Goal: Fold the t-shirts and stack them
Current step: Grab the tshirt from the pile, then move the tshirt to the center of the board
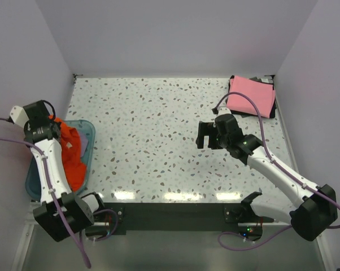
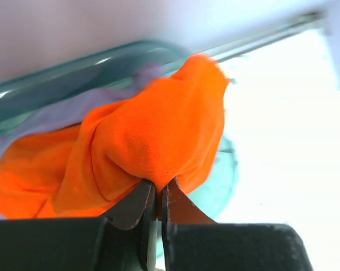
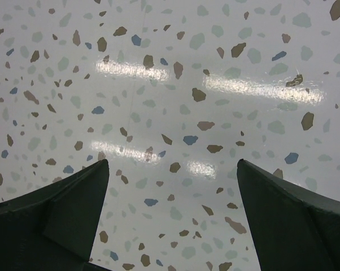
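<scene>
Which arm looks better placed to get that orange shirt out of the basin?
Left. The left gripper is shut on the orange shirt at the basin; the right gripper hangs open over the table.

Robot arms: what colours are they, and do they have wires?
The left arm and right arm are white tubes with chunky black joints. A purple cable loops along each. The left tool and right tool each have two dark pointed fingers.
</scene>
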`<control>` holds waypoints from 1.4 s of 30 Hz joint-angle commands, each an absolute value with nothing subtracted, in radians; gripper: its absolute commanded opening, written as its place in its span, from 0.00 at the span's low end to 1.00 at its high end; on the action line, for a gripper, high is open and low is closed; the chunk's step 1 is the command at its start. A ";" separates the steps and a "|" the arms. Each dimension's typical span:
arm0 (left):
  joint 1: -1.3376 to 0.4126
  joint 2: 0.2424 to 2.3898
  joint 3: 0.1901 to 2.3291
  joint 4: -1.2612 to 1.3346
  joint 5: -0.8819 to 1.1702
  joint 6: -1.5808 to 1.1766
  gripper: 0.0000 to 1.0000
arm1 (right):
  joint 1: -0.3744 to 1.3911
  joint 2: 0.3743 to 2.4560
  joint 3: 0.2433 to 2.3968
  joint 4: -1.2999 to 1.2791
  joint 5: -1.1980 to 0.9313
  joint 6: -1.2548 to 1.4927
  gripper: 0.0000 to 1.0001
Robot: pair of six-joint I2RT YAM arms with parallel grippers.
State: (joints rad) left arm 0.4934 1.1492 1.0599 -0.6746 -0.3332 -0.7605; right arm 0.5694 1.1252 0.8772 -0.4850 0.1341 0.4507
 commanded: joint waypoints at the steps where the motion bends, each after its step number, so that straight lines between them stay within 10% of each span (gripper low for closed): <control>1: 0.409 1.077 1.176 -0.643 -0.227 -0.678 0.00 | 0.568 1.111 0.896 -0.460 0.120 0.437 0.99; 22: -0.826 1.413 2.140 -0.657 -0.607 -0.410 0.00 | 0.571 1.037 0.971 -0.456 0.201 0.436 0.99; 32: -0.842 1.417 1.994 -0.621 -0.621 -0.477 0.00 | 0.569 1.022 0.939 -0.446 0.301 0.445 0.99; 36: -0.643 1.411 1.732 -0.551 -0.331 -0.569 0.00 | 0.566 1.104 0.936 -0.408 0.393 0.445 0.99; 39: -0.489 1.433 1.521 -0.398 -0.161 -0.584 0.15 | 0.563 1.227 0.953 -0.387 0.402 0.448 0.99; 42: -0.381 1.514 1.379 -0.327 -0.007 -0.615 0.51 | 0.557 1.371 0.983 -0.396 0.399 0.456 0.99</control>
